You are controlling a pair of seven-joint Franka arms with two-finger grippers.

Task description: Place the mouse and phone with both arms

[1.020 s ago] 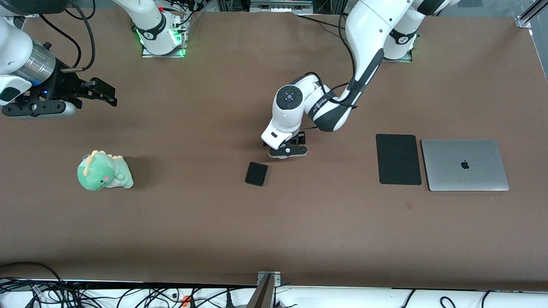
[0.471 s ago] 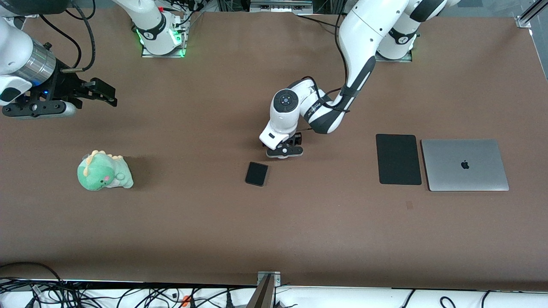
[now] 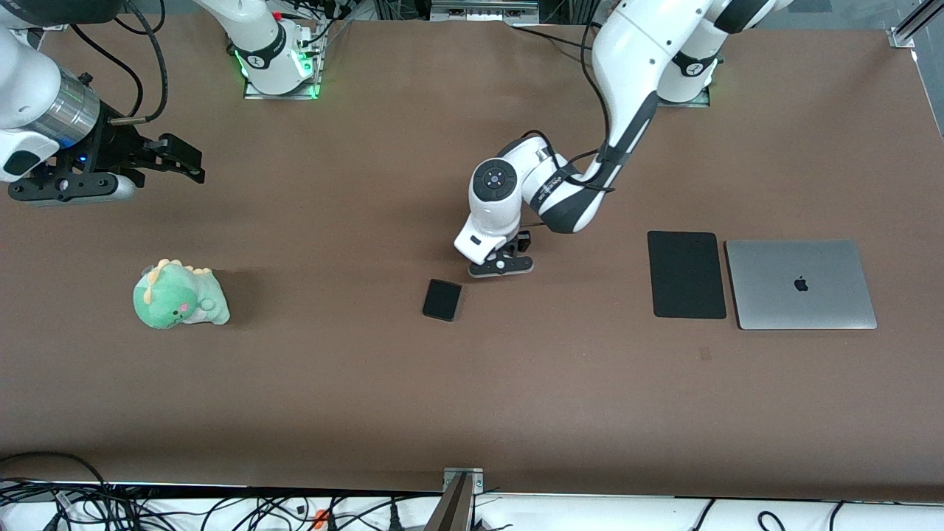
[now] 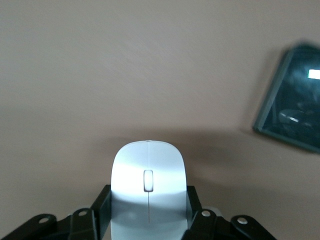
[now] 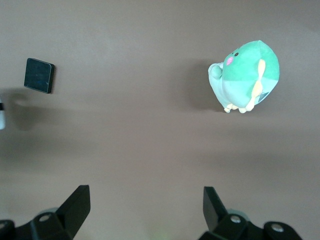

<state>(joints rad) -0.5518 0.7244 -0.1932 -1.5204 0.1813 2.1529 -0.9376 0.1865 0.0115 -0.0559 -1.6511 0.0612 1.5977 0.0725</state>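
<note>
Left gripper pinching mouse near phone — next, carry toward mouse pad. Right gripper waits, spread.

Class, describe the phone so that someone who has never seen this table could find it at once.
Start at the brown table and find its middle, where the left gripper holds the white mouse. Beside it, nearer the front camera, lies the phone: small, flat, black, round-cornered, far smaller than the black mouse pad.
</note>
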